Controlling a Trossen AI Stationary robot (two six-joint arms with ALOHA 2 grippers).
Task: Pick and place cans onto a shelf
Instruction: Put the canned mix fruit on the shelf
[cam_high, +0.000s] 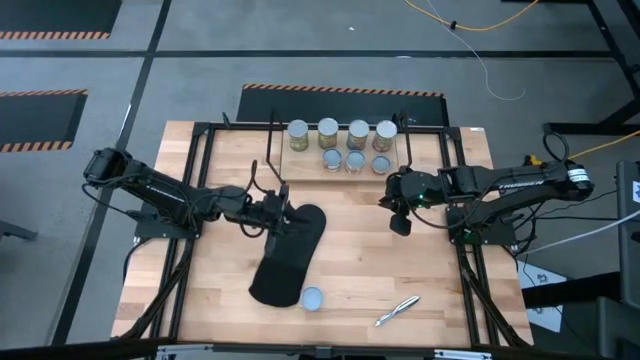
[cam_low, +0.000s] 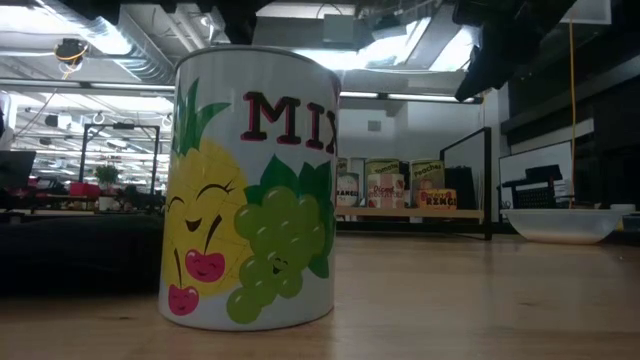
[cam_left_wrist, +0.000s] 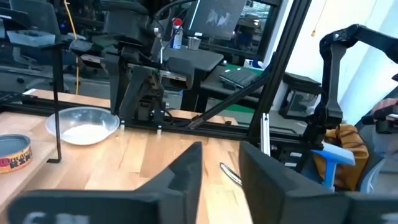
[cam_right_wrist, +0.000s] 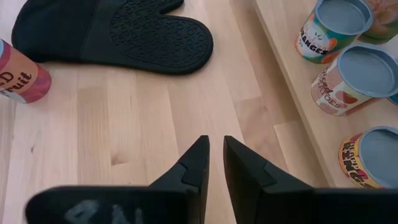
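Note:
The shelf (cam_high: 342, 150) stands at the table's far edge, with several cans (cam_high: 342, 131) upright on its board and three (cam_high: 355, 161) smaller ones in front of them. One more can (cam_high: 312, 298), with a fruit label (cam_low: 250, 190), stands on its base near the front edge. My left gripper (cam_high: 283, 212) hovers level over a black oven mitt (cam_high: 290, 255), open with nothing between its fingers (cam_left_wrist: 221, 165). My right gripper (cam_high: 400, 222) hangs in front of the shelf's right end, slanting down at bare wood, slightly open and empty (cam_right_wrist: 216, 149).
A silvery pen-like item (cam_high: 397, 311) lies near the front right. The mitt (cam_right_wrist: 118, 31) lies flat in the middle of the table, beside the loose can (cam_right_wrist: 18, 71). A pale bowl (cam_low: 560, 225) sits on the table to the right. Black frame rails (cam_high: 195, 200) run along both sides.

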